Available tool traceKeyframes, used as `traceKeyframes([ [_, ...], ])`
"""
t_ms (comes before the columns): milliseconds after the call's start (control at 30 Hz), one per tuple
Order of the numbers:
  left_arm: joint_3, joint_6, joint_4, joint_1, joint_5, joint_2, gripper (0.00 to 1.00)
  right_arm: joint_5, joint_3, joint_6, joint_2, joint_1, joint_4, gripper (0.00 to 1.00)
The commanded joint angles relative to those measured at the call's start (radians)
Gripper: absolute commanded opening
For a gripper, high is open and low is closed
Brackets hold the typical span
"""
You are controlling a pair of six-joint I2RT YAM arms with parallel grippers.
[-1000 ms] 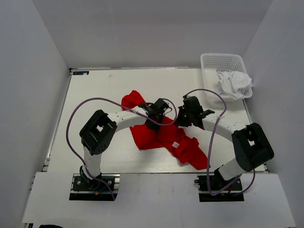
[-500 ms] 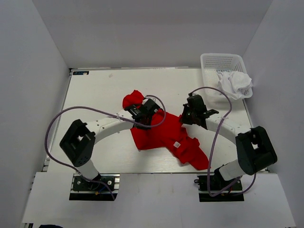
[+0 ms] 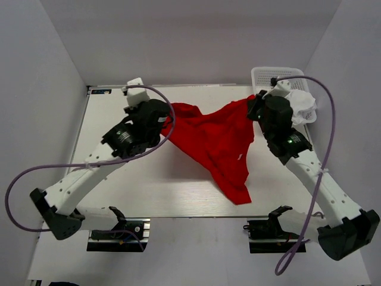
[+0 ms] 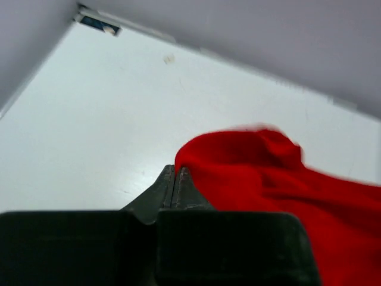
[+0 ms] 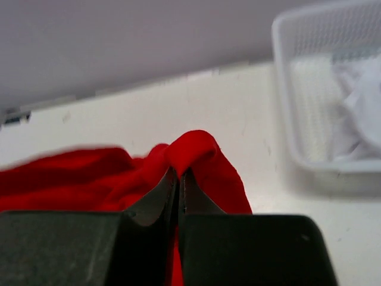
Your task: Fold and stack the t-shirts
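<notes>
Together, both jaws clamp shut on the red t-shirt [image 3: 217, 140] spread between them.

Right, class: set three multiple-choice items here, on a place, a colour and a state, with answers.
1. Where is the white t-shirt? A basket; B mid-table; C floor.
2. The basket is: A white; B blue; C black.
3. The left gripper and right gripper are: A open; B shut on the red t-shirt; C unseen.
Answers: 1A, it lies bunched in the basket; 2A, its mesh walls are white; 3B, wrist views show closed fingers pinching red cloth.
</notes>
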Motion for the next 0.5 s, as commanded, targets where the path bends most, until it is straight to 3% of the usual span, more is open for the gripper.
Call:
traceKeyframes([
  [0,0.037,-0.025,-0.059,0.004,-0.193,-0.115,0.00,0.171,0.109,-0.121,-0.052,-0.005,0.047,0.00],
  [233,-0.005,-0.022,-0.041,0.004,-0.254,-0.426,0.00,0.286,0.316,-0.320,-0.092,-0.003,0.069,0.00],
  [467,-0.015,0.120,0.094,0.004,-0.161,-0.664,0.00,0.182,0.525,-0.384,-0.144,-0.002,0.025,0.00],
])
